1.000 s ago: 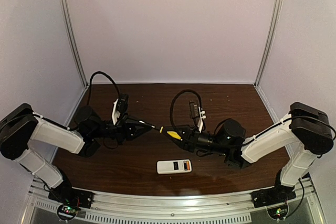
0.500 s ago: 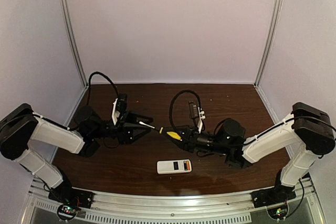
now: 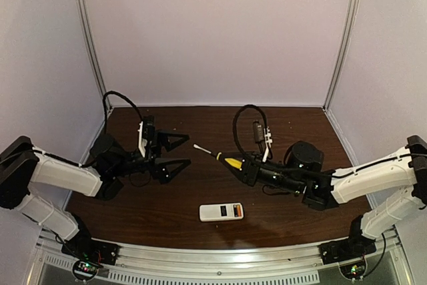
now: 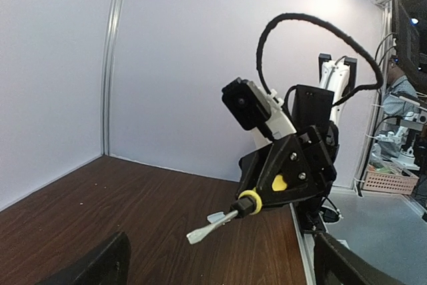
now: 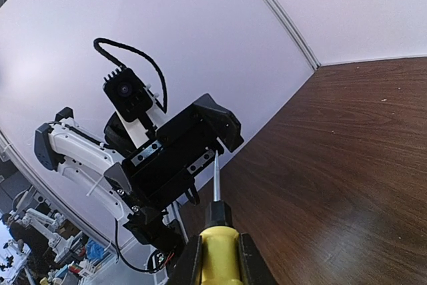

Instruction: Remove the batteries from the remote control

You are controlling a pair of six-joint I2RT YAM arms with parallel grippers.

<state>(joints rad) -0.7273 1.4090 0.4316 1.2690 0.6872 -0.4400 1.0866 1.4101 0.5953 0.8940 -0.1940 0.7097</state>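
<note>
The left claw (image 3: pixel 187 149) stood released, its two black fingers (image 4: pixel 93 265) spread wide with nothing between them. It hung above the left part of the dark brown wooden table (image 3: pixel 167 205), pointing right. In the left wrist view only the two fingertips showed, at the bottom corners of the picture.

The right claw (image 3: pixel 241 167) was clenched on the yellow plastic handle of a slim screwdriver (image 3: pixel 227 160). It hung right of centre and pointed left toward the other claw. The metal shaft ran on to the left and slightly far, ending in a pale flat tip in the open space between the two claws, near the left fingers but not touching them. In the right wrist view the handle sat between the right fingers at the bottom edge, with the shaft rising toward the open left claw opposite.

The small flat white plastic remote control (image 3: pixel 221 212) lay flat on the table near the front edge, centred between the arms and well apart from both claws. Its upper face showed a dark rectangular recess. An orange battery (image 3: pixel 236 211) sat at the right end of the recess. The patch beside it was too dark and small to tell whether it was a second battery.
</note>
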